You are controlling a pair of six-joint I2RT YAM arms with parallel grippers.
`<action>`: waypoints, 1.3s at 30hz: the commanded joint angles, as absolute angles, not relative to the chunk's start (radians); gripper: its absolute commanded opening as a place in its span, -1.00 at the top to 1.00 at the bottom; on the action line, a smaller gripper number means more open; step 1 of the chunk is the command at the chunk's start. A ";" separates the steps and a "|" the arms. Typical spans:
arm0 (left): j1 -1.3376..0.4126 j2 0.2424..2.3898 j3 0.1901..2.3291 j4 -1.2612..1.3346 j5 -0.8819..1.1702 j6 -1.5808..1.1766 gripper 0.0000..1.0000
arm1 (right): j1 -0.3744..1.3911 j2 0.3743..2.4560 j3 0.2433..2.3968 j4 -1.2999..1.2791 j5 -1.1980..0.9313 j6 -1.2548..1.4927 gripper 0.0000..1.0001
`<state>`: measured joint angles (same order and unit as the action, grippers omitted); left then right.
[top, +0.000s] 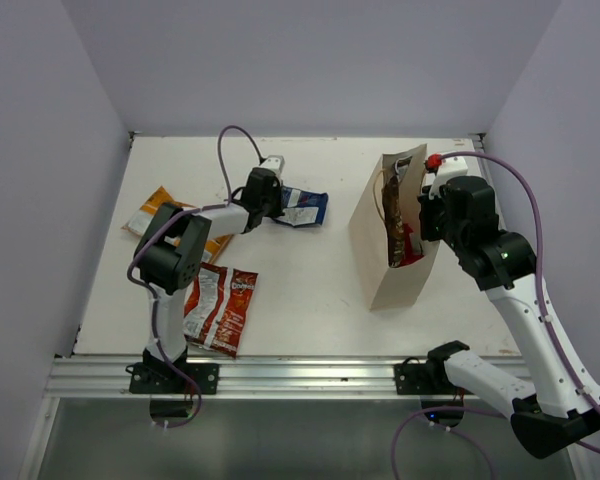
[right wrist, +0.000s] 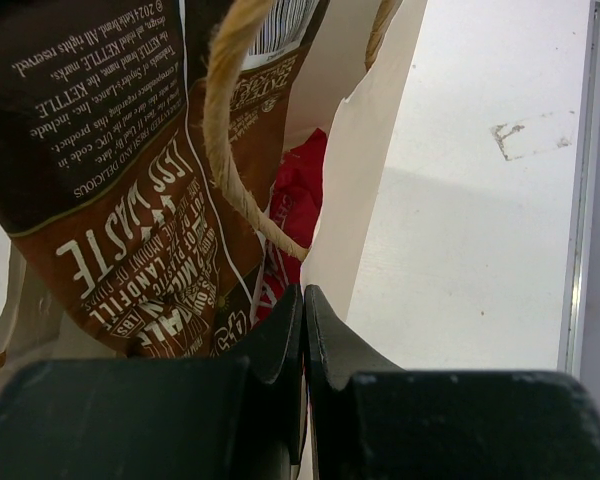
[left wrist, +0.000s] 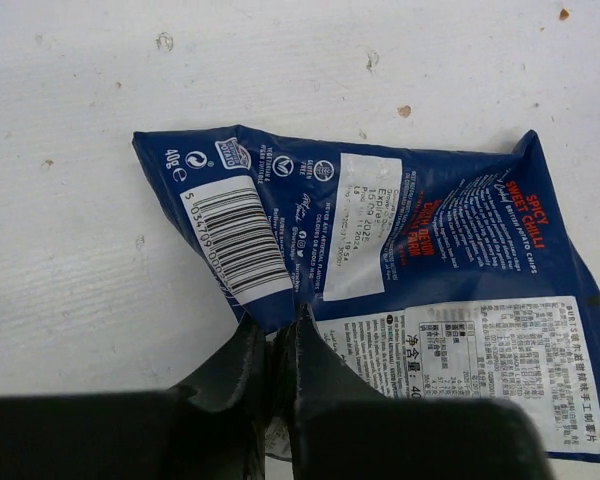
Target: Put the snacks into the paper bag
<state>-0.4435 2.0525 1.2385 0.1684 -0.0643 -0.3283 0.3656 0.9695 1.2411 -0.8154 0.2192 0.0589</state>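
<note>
Left tool pinches the left edge of the blue packet, which lies flat at the far middle of the bench. So thin a hold may slip on lifting. Right tool pinches the rim of the bag at right; a tug there could topple it.

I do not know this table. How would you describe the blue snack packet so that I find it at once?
On the white table, look left of the standing paper bag, toward the far middle. The blue packet lies flat there, one edge pinched in the left gripper. It is the only blue one; the orange packet and red packet lie farther left.
</note>
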 commanded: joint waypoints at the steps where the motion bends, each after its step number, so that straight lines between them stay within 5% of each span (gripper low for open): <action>1: -0.439 2.089 1.244 0.127 -0.043 -0.314 1.00 | 0.371 0.973 1.244 -0.811 0.230 0.048 0.92; 10: -0.459 1.666 1.158 0.144 0.055 -0.377 1.00 | 0.371 0.974 1.244 -0.815 0.230 0.049 0.93; 17: -0.554 1.318 1.377 0.101 0.084 -0.407 1.00 | 0.371 0.973 1.246 -0.815 0.229 0.049 0.93; 26: -0.733 1.411 1.693 0.101 0.109 -0.397 1.00 | 0.371 0.968 1.247 -0.815 0.222 0.049 0.93; 39: -0.891 1.646 1.781 0.249 0.172 -0.463 1.00 | 0.371 0.950 1.241 -0.819 0.219 0.049 0.94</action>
